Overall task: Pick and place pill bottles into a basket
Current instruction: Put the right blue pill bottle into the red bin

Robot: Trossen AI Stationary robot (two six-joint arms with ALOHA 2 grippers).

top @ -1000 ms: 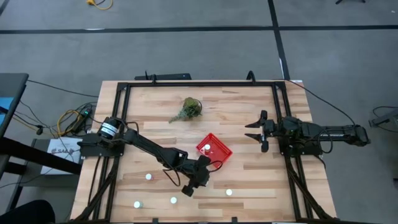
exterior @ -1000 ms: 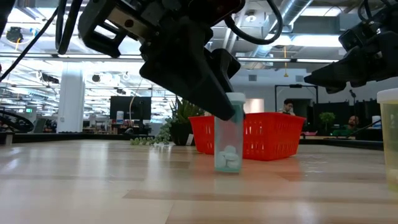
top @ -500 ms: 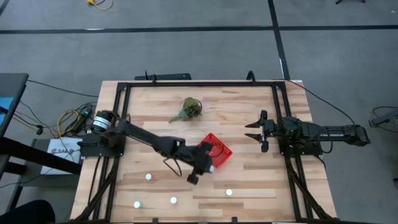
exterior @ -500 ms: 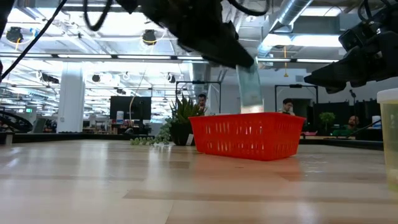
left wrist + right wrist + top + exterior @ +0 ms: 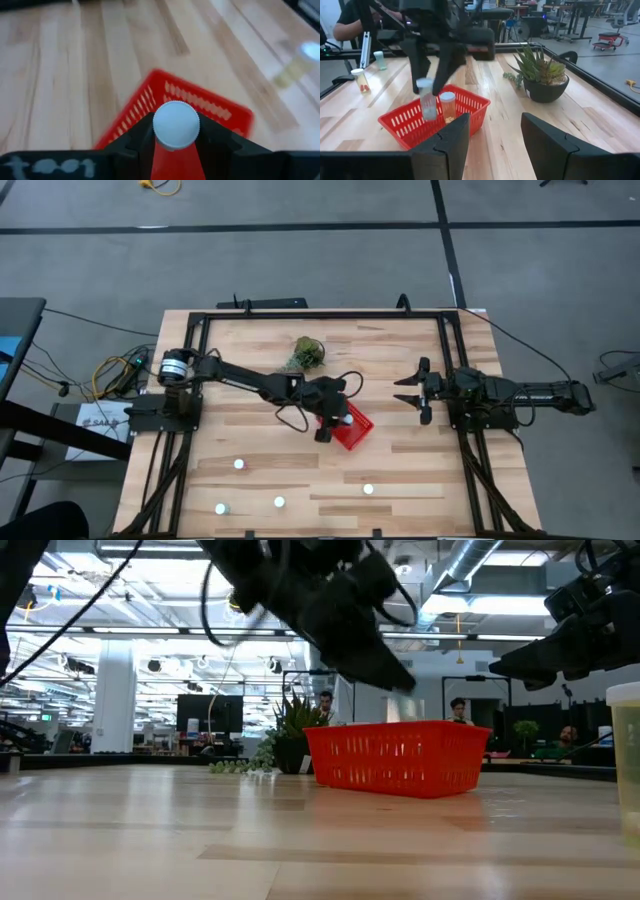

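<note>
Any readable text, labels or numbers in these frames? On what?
None can be read.
Pale scrawl on the left gripper body, seen in the left wrist view: too blurred to read.
Pill bottle it holds over the red basket: no label shows.
Bottle standing in the basket: no legible label.

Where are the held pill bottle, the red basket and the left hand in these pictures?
Held pill bottle (image 5: pixel 176 124): left wrist view, on its white cap.
Red basket (image 5: pixel 400 757): low view, on its front mesh wall.
Left hand (image 5: pixel 334 421): high view, between its fingertips, above the basket.
</note>
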